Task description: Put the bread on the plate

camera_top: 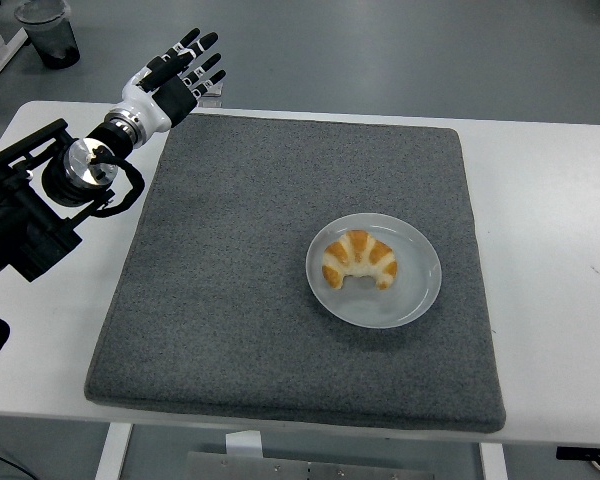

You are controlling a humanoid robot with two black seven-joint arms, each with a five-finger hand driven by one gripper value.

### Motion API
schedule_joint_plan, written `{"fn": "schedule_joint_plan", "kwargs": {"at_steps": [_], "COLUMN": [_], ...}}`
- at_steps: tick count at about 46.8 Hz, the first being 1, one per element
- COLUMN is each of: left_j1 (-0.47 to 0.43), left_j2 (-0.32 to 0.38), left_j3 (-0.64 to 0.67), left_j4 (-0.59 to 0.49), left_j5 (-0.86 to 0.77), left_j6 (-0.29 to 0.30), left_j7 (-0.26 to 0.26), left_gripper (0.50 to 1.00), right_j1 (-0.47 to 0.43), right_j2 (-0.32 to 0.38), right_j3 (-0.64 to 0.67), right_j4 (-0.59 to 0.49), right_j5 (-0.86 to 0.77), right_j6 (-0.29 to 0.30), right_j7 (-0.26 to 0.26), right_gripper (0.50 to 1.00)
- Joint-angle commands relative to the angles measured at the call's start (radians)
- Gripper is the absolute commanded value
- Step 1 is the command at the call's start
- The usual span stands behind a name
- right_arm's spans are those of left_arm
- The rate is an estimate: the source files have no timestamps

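A golden croissant (pixel 358 260) lies on the pale round plate (pixel 415 298), which sits on the grey mat right of centre. My left hand (pixel 180 70) hovers above the mat's far left corner, well away from the plate, with its fingers spread and nothing in them. Its black arm (pixel 40 200) comes in from the left edge. The right arm is out of sight.
The grey mat (pixel 230 290) covers most of the white table (pixel 560 230). A dark bin (pixel 48 30) stands on the floor beyond the table's far left corner.
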Motion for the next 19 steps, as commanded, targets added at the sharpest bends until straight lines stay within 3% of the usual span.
{"fn": "schedule_joint_plan", "kwargs": {"at_steps": [1, 19], "left_j1": [0.009, 0.012], "left_j2": [-0.002, -0.005], "left_j3": [-0.002, -0.036], "left_j4": [0.000, 0.046], "left_j5": [-0.003, -0.010], "left_j6": [-0.003, -0.004], "left_j7": [-0.005, -0.024], "left_gripper": [0.996, 0.996], "right_j1": [0.000, 0.000], "right_j2": [0.000, 0.000], "right_j3": [0.000, 0.000], "right_j4": [0.001, 0.001], "right_j5": [0.000, 0.000], "right_j6": [0.000, 0.000], "right_j7": [0.000, 0.000], "right_gripper": [0.932, 0.932]}}
